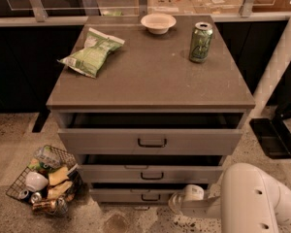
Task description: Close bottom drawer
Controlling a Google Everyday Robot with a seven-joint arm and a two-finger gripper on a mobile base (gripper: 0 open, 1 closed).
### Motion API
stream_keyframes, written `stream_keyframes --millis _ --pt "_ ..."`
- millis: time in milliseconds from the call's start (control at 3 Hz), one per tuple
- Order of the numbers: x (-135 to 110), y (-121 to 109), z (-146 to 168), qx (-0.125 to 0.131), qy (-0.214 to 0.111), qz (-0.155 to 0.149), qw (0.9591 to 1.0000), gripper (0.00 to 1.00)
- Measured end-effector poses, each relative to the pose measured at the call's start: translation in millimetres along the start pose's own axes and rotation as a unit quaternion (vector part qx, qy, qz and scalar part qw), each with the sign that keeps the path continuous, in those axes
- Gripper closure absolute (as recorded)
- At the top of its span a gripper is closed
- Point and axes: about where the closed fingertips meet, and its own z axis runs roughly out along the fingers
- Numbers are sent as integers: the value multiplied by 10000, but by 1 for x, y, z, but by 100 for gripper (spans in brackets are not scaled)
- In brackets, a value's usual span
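Camera view looks down on a grey cabinet (150, 84) whose three drawers all stand a little way out. Nearest, at lower right, the white arm (254, 203) reaches left just above the floor. The gripper (182, 200) at its end sits low, by the right part of the bottom drawer (119, 195). It is closed; whether it touches the front, I cannot tell.

The bottom drawer lies just left of the gripper at floor level, with a dark gap above its front. Its small dark handle (150, 197) is also just left of the gripper. The front looks like a stiff, flat panel on slides, and what it holds is hidden. It should probably glide in under a steady, straight push with no grasp needed. Pressing near the handle seems best, since pushing at the right end might skew it.

Above the gripper come the middle drawer (150, 174) and then the top drawer (150, 141). Well to its left on the floor is a wire basket (14, 188) of odds and ends. Farther up, on the cabinet top, lie a green bag (92, 52), a can (201, 42) and a bowl (158, 22).
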Motion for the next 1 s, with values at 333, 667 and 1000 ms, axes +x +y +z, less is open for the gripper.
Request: stream_keyframes --millis 333,667,1000 --pt "-6 4 -2 0 0 -1 10000 85" --pt "-6 4 -2 0 0 -1 10000 64" --pt "-7 5 -1 -5 -7 -1 10000 39"
